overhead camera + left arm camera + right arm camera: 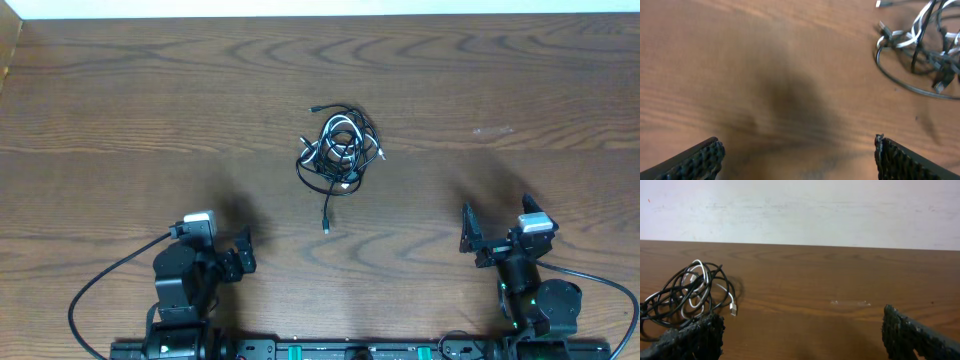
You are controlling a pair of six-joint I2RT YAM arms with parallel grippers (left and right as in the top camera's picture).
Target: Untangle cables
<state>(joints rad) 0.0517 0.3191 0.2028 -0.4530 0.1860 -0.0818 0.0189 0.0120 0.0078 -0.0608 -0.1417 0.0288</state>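
The cables [338, 152] lie in one tangled bundle on the wooden table, mostly black cords with a white one looped through, and one black end trailing toward the front. The bundle shows at the top right of the left wrist view [922, 47] and at the left of the right wrist view [687, 295]. My left gripper [243, 256] is open and empty near the front left, well short of the bundle; its fingers frame bare wood [797, 157]. My right gripper [478, 240] is open and empty at the front right [802, 335], apart from the bundle.
The dark wooden table [120, 110] runs to a pale wall at the back [800, 210]. A faint whitish scuff [492, 130] marks the wood right of the bundle. Thick black cords [100, 285] loop from the arm bases at the front edge.
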